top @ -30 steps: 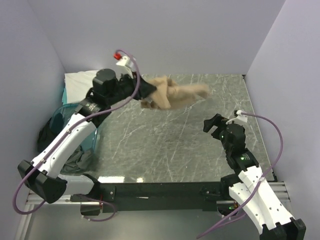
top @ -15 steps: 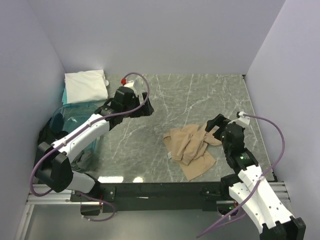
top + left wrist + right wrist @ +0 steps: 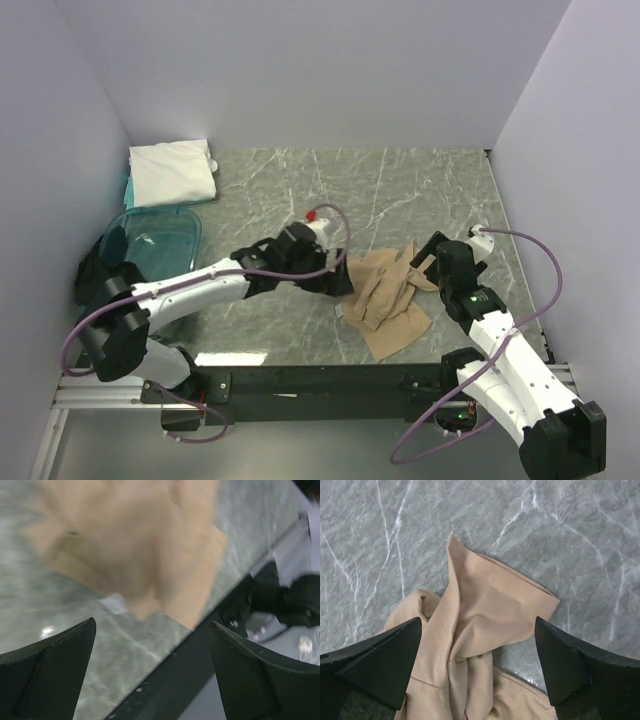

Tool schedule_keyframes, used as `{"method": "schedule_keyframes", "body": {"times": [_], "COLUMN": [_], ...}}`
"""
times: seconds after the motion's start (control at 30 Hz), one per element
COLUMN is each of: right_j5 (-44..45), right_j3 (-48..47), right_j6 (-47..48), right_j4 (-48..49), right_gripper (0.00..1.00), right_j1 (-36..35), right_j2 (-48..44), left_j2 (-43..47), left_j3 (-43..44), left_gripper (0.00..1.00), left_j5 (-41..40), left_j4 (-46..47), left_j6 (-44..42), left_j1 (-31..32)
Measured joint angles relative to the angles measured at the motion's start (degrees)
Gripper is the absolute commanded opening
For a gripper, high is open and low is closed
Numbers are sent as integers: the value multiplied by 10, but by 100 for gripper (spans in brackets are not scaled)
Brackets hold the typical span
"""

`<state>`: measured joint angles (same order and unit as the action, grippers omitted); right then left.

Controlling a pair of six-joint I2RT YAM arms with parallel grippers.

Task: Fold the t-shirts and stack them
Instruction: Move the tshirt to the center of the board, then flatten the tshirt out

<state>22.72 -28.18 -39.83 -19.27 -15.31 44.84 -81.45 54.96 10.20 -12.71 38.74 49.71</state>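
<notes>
Fingers (image 3: 375,660) above grey marble (image 3: 400,190), lilac walls (image 3: 300,70)

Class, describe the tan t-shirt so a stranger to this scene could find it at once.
On the grey marble table, look at the near right part, between the left gripper and the right gripper. The tan t-shirt lies there in a crumpled heap. Unlike the white shirt folded at the far left corner, it is beige and unfolded.

Your arms (image 3: 190,288) were white with black joints; left gripper (image 3: 152,625) and right gripper (image 3: 478,622) were black, cables (image 3: 548,300) purple.
</notes>
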Motion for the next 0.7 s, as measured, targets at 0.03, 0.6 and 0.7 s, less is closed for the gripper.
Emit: {"method": "schedule_keyframes", "body": {"times": [0.03, 0.6, 0.7], "right_j5": [2, 12, 4], "right_j3": [0, 1, 1], "right_j6": [0, 5, 13], "right_j4": [0, 0, 2], "right_gripper": [100, 100, 100], "right_j1": [1, 5, 5], "right_j2": [-1, -41, -34], "left_j2": [-9, -212, -188], "left_j3": [6, 154, 144], "left_gripper": [97, 0, 0], "left_j5": [4, -63, -109], "left_j4": [2, -61, -75], "left_j6": [2, 20, 30], "left_j1": [20, 113, 108]}}
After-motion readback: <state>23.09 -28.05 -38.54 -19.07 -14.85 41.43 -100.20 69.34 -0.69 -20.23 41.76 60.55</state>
